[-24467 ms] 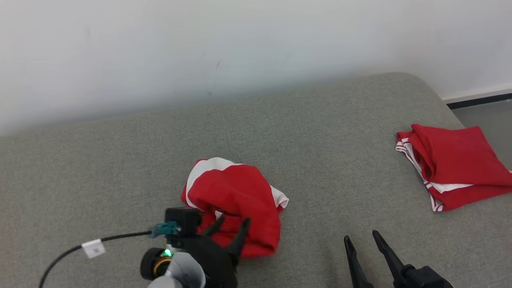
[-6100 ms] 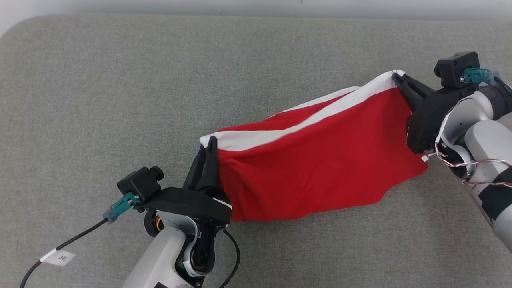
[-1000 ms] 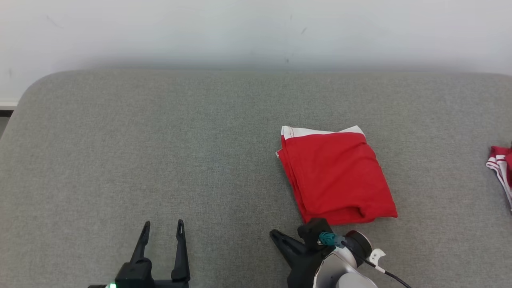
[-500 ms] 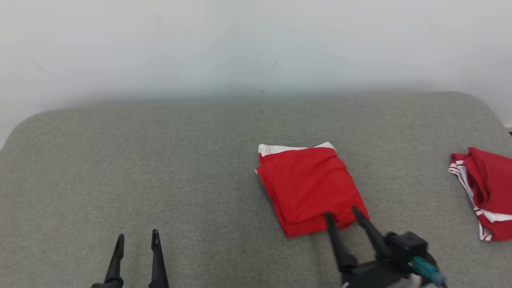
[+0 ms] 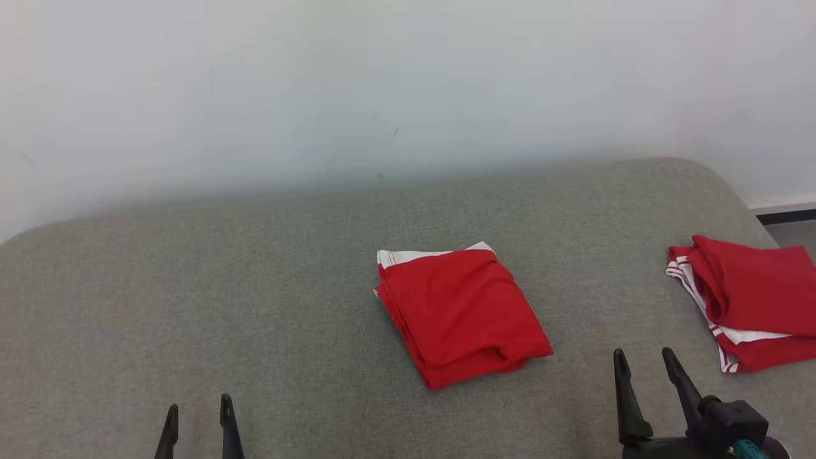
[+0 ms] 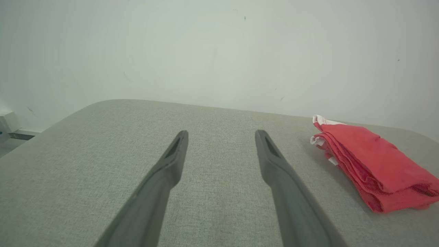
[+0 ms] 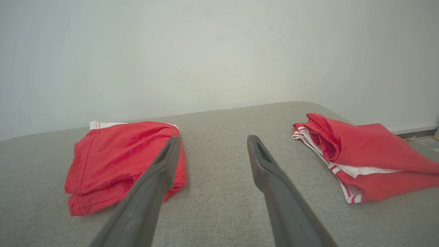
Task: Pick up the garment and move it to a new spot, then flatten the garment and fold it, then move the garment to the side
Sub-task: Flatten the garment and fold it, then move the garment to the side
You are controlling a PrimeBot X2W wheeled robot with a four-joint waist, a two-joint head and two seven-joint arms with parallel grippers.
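Note:
The garment [image 5: 460,312] is a red cloth with a white band, folded into a neat rectangle in the middle of the grey cushion [image 5: 287,293]. It lies at the right in the left wrist view [image 6: 370,164] and at the left in the right wrist view [image 7: 120,161]. My left gripper [image 5: 197,408] stands open at the lower left, well apart from the garment, with nothing between its fingers [image 6: 171,161]. My right gripper [image 5: 644,360] stands open at the lower right, just right of the garment and touching nothing.
A second red and white cloth [image 5: 746,299] lies folded near the cushion's right edge, also at the right in the right wrist view [image 7: 360,157]. A pale wall [image 5: 382,83] runs behind the cushion. A strip of floor [image 5: 790,233] shows at far right.
The right gripper has moved away from the folded garment and drawn back to the lower right, still open. The camera has turned, shifting the whole picture leftward. The garment lies still.

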